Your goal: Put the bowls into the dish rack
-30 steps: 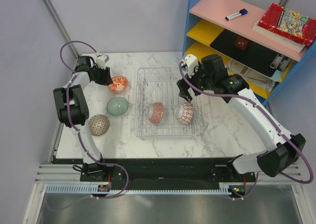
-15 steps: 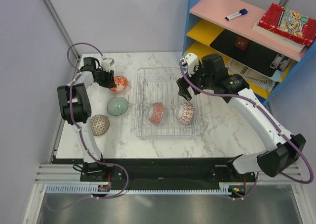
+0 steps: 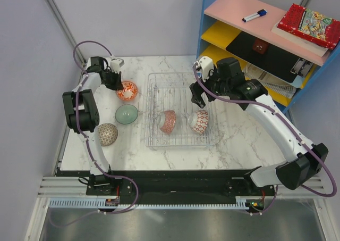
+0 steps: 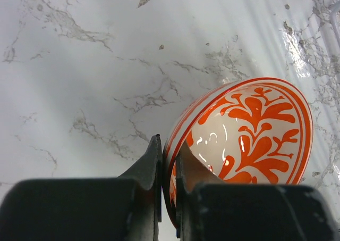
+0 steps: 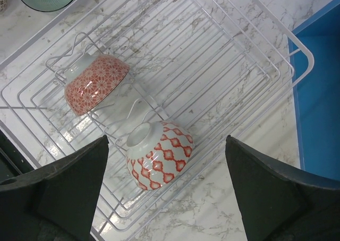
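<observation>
Speckled bowl (image 3: 107,134) is sitting nearest on the counter (image 3: 234,140), teal bowl (image 3: 127,114) behind it | dish rack (image 3: 178,81) is holding a red starred bowl (image 5: 95,84) and a red-lattice bowl (image 5: 159,155) on edge | right end effector (image 5: 166,141) is hanging spread wide above them | far left, left end effector (image 4: 168,161) is pinching the orange floral bowl (image 4: 249,129) by its rim, outside the rack

left arm (image 3: 79,110) reaching far forward, elbow folded high, left gripper (image 4: 167,150) pinched tight on rim of orange-patterned bowl (image 4: 249,129), right arm (image 3: 276,126) extended in from right, wrist angled down, right gripper (image 3: 200,101) fingers spread wide, holding nothing
</observation>
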